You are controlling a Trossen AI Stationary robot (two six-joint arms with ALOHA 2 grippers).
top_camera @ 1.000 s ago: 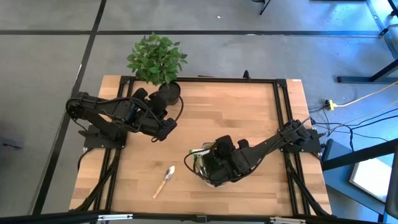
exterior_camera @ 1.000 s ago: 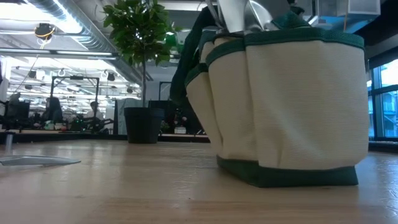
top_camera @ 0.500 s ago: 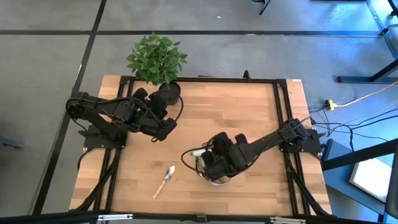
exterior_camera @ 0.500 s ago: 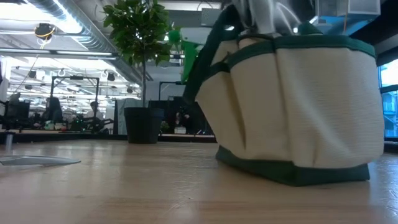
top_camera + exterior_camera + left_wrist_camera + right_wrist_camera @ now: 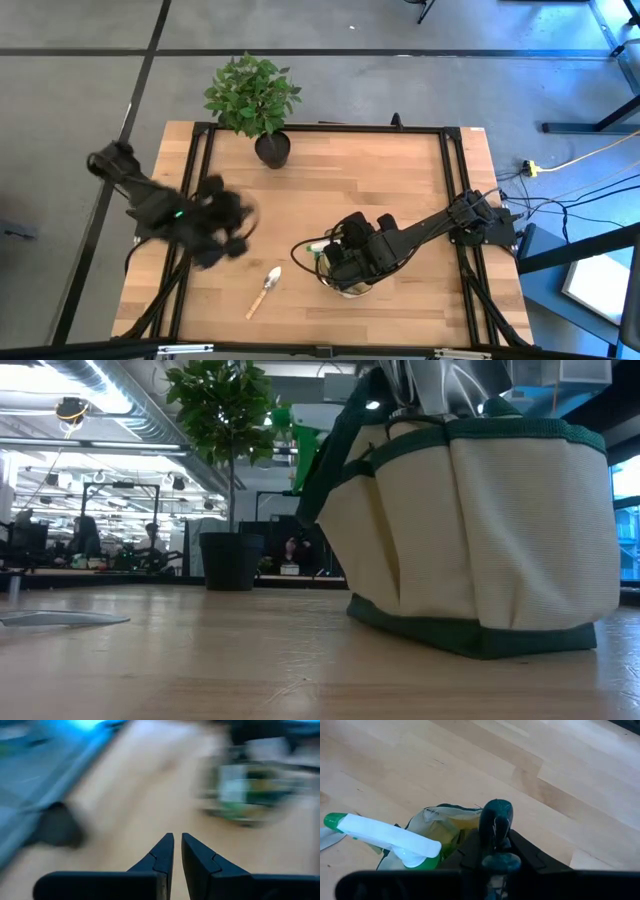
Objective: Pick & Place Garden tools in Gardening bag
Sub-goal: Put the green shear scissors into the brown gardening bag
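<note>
Beside the gardening bag (image 5: 345, 270), on the side toward the left arm, the last loose tool lies flat on the wooden table (image 5: 380, 180) — a wooden-handled trowel (image 5: 265, 291), clear of the bag and touching nothing. Its long axis runs on a slant, the metal blade pointing toward the table's back edge and the wooden handle pointing away toward the table's front edge. The left gripper (image 5: 222, 250) hovers farther out from the bag than the trowel does, nearer the table's back edge, empty, its fingers (image 5: 162, 855) pressed nearly together with only a sliver of gap. The right gripper (image 5: 495, 847) is right over the bag's mouth, clamped on a dark-handled tool (image 5: 496, 822) that stands upright in the bag, next to the green spray bottle (image 5: 385, 840) whose white trigger head pokes out over the rim. In the low view the bag sits with several metal tool heads showing above its green-trimmed edge. The left arm looks the natural one for the trowel — it is free and the trowel lies on its side of the bag; it would have to spread its fingers and turn across the handle's slant to take it. The potted plant (image 5: 255, 100) stands well apart at the table's back edge.
</note>
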